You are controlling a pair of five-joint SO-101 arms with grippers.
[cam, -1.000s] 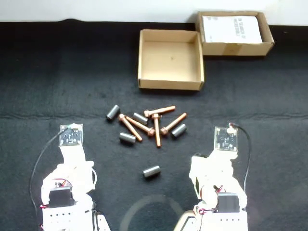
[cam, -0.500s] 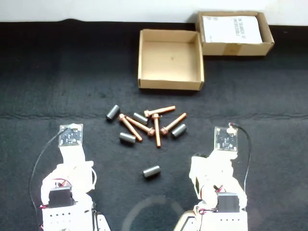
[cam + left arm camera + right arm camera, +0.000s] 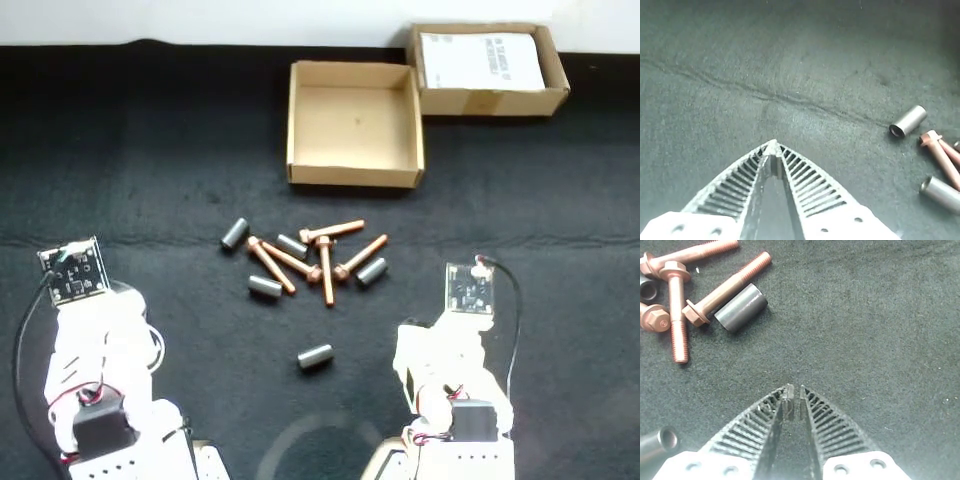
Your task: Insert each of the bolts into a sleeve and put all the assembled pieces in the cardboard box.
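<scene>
Across the black fabric table mat [image 3: 150,150], the white left arm [image 3: 95,345] has swung out left, away from the parts; the right arm [image 3: 450,370] and every part sit unchanged. My read: nothing is started, no bolt picked or sleeved. The open square cardboard box [image 3: 350,176] sits far centre, empty. A second cardboard box holding a white printed sheet [image 3: 480,101] touches its right corner; don't mistake it for the target. The left gripper [image 3: 774,150] has its jaws pressed together over bare mat. The right gripper [image 3: 794,390] has its jaws nearly together, a sliver of gap, nothing between, just near-right of the pile. Five copper flanged bolts [image 3: 326,265] lie crossed mid-table, some touching, so a clean single grab looks awkward. Five short grey metal sleeves [image 3: 265,287] are scattered around them, one apart near-centre [image 3: 315,356].
</scene>
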